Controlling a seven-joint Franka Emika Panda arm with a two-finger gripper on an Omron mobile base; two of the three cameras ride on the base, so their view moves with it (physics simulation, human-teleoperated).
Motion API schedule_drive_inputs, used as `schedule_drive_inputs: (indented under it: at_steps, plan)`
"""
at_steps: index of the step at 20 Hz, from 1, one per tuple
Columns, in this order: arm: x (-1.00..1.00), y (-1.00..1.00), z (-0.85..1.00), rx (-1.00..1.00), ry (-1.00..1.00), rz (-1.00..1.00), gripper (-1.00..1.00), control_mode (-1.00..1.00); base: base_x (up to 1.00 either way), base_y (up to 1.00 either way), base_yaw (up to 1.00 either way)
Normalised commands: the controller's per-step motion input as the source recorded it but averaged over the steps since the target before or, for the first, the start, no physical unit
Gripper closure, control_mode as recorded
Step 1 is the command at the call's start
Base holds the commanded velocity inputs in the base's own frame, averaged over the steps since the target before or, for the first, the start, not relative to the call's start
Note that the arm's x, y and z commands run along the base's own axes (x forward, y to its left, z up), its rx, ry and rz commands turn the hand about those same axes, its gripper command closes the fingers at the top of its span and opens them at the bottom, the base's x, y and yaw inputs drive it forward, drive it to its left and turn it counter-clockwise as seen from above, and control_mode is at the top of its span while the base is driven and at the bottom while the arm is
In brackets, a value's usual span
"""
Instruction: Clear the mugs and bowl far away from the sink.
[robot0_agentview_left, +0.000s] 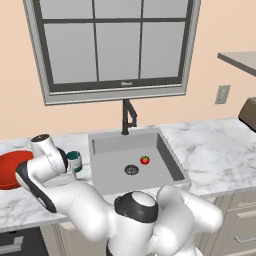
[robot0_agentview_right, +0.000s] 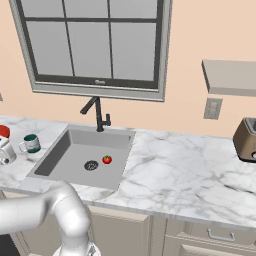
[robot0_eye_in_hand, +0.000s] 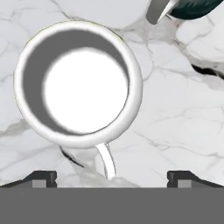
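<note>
Fingers (robot0_eye_in_hand: 43, 177) wide apart and empty above white mug (robot0_eye_in_hand: 78, 84); green mug (robot0_agentview_left: 74, 160) beside sink (robot0_agentview_left: 112, 145).

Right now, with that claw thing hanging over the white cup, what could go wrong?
1. The open end effector sits off-centre: the white mug lies toward the top of the hand view and its handle points between the fingertips. Closing here might pinch just the handle and tip the mug.
2. The green mug stands close by, so it could be knocked.
3. The sink is near; a nudged mug might roll in.
</note>
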Motion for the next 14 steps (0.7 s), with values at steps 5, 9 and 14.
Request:
schedule_drive_inputs:
  at_steps: [5, 9, 14]
  plan:
    - [0.03, -0.01, 0.0, 0.0, 0.0, 0.0, -1.0, -1.0, 0.0, 0.0, 0.0]
    - [0.13, 0.0, 0.0, 0.0, 0.0, 0.0, -1.0, -1.0, 0.0, 0.0, 0.0]
    - [0.15, 0.0, 0.0, 0.0, 0.0, 0.0, -1.0, -1.0, 0.0, 0.0, 0.0]
